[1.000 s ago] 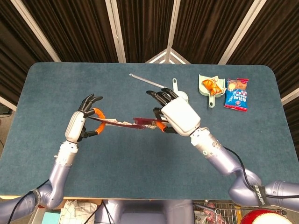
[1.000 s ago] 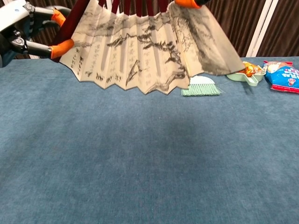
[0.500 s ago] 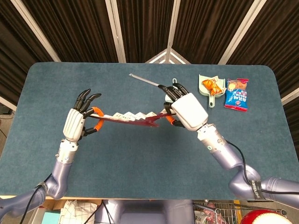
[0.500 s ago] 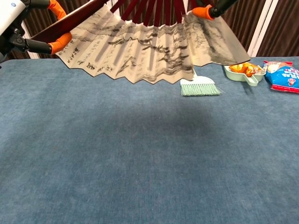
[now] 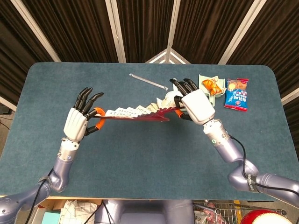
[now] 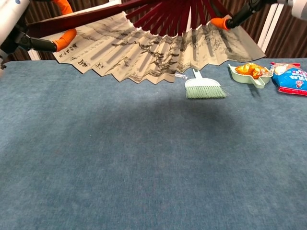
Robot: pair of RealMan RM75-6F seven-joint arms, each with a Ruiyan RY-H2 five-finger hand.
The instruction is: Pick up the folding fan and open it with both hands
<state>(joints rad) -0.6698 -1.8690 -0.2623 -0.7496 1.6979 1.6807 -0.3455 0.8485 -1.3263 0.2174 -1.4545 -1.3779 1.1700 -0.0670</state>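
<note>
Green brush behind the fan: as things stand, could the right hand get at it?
Probably not: the right hand grips one end of the folding fan, whose other end the left hand holds. The brush lies just beneath.

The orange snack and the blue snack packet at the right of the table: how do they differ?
The orange snack lies inside a pale green dustpan; the blue packet lies flat on the table itself. The orange snack looks crumpled and smaller; the blue packet is flatter and larger, with printed pictures. The orange snack sits closer to the right hand. Both are untouched, side by side beyond the fan.
</note>
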